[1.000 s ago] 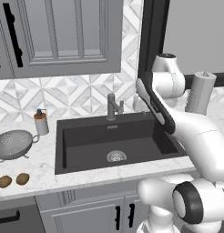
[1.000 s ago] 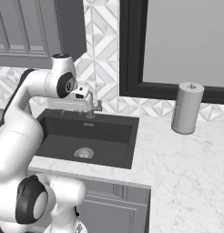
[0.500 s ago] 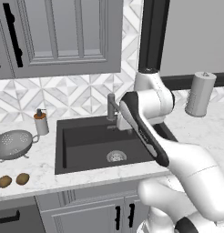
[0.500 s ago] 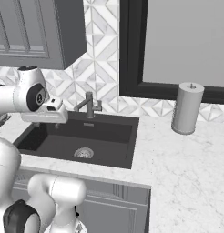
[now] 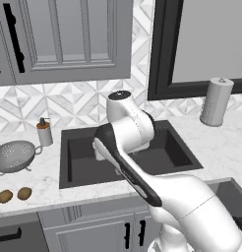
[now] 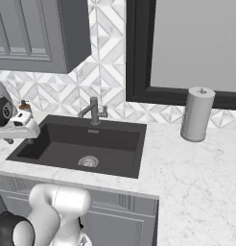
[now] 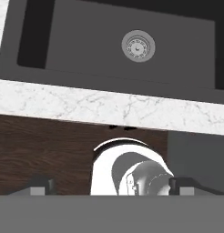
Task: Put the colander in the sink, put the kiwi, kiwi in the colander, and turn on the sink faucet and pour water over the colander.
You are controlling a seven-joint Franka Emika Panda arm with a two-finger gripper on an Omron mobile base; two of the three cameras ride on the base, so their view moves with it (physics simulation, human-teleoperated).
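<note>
The colander (image 5: 14,156) stands upright on the white marble surface (image 5: 49,179) at the left edge of the left base view, with nothing visible inside it. The two kiwis (image 5: 5,196) (image 5: 24,193) lie side by side on the same surface below it, at lower left, apart from the bowl. The sink (image 5: 83,162) occupies the centre and holds nothing; its drain (image 7: 138,46) sits at the top of the hand view. The faucet (image 6: 93,111) rises at the sink's back rim. The pincer (image 7: 112,187) hangs over the sink's front edge, fingertips (image 7: 41,186) wide apart and gripping nothing. The deciding relation: the colander lies well to the left of the pincer, beyond the sink's left rim, near the soap bottle (image 5: 44,132).
</note>
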